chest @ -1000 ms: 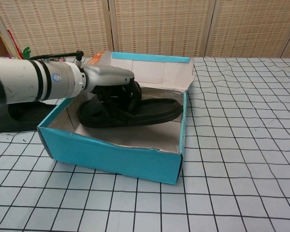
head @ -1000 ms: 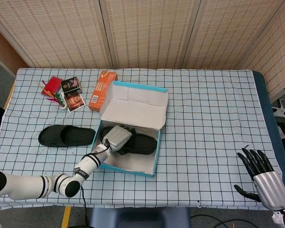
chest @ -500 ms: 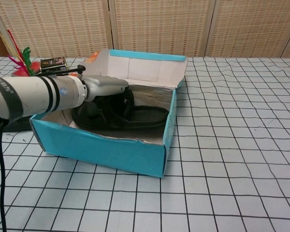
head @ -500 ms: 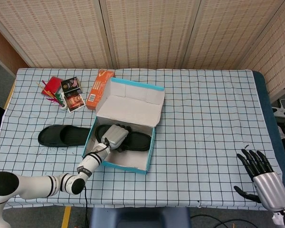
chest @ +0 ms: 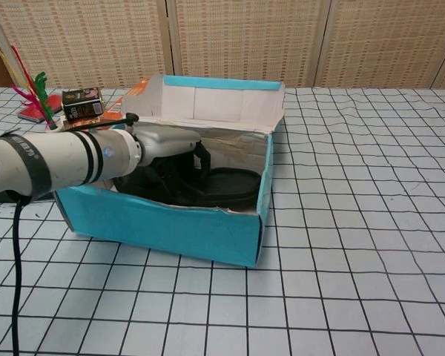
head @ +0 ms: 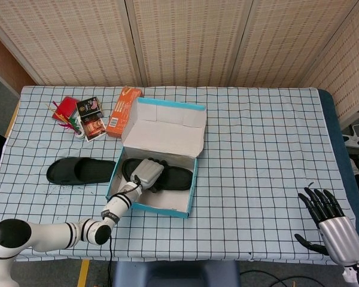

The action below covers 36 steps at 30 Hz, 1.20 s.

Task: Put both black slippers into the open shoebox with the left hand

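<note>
Black rubber slipper (head: 178, 177) lies in the blue cardboard shoebox (chest: 163, 226), my left hand (head: 146, 172) gripping its strap; I'd let go gently, lift straight out.

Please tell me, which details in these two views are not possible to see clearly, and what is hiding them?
- Left hand grip: in both views its own back covers the fingers, so whether it holds the slipper in the box is unclear.
- Second slipper: in the chest view the left arm hides it.
- Shoebox floor: near wall blocks it in the chest view.
- Right hand: head view only, cut off by the bottom edge.
</note>
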Available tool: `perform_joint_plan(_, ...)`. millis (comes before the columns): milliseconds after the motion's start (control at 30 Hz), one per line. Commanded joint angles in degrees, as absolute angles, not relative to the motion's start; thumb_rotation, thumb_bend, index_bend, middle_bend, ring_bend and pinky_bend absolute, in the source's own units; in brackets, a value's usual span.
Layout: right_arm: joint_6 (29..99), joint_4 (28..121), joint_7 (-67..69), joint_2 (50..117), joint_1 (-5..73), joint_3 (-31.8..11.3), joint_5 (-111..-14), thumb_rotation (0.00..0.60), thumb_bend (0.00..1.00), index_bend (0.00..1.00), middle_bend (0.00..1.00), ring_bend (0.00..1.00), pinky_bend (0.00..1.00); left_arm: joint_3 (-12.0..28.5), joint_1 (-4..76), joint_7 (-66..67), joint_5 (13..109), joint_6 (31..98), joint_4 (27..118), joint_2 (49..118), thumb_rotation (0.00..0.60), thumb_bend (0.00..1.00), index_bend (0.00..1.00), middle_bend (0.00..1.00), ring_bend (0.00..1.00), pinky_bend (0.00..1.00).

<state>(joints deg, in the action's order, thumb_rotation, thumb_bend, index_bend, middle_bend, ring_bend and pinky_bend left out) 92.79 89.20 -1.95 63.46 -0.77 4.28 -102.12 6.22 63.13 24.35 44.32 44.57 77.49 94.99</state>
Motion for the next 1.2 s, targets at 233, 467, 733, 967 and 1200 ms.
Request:
perform_joint_plan(233, 93.0, 89.4, -2.1, 63.4, -0.8, 4.6, -102.8, 0.476, 0.12, 0.0, 0.0, 0.0, 0.0, 7.3, 60.7, 23.4, 50.6, 49.2, 85.1, 92.6, 0.6, 0.4, 0.0, 0.15, 0.14, 0.39)
perform_joint_plan(467, 93.8, 89.4, -1.5, 63.0, -1.0, 4.6, -103.2, 0.477, 0.12, 0.0, 0.0, 0.0, 0.0, 8.5, 60.6, 23.4, 49.2, 48.8, 87.3, 92.0, 0.6, 0.39, 0.0, 0.0, 0.0, 0.28)
perform_joint_plan(733, 94.6, 89.4, -0.8, 62.6, -1.2, 4.6, -103.6, 0.477, 0.12, 0.0, 0.0, 0.0, 0.0, 7.7, 61.7, 26.2, 44.3, 46.6, 85.6, 92.9, 0.6, 0.39, 0.0, 0.0, 0.0, 0.21)
perform_joint_plan(967, 94.6, 89.2, -0.5, 62.5, -1.2, 4.6, -103.6, 0.477, 0.12, 0.0, 0.0, 0.0, 0.0, 8.8, 60.5, 20.1, 48.1, 44.0, 85.1, 92.8, 0.6, 0.35, 0.0, 0.0, 0.0, 0.02)
perform_joint_plan(1200, 94.5, 89.3, -0.7, 62.5, -1.2, 4.5, -103.4, 0.476, 0.12, 0.0, 0.0, 0.0, 0.0, 8.6, 58.6, 19.7, 56.0, 49.5, 85.4, 92.8, 0.6, 0.31, 0.0, 0.0, 0.0, 0.0)
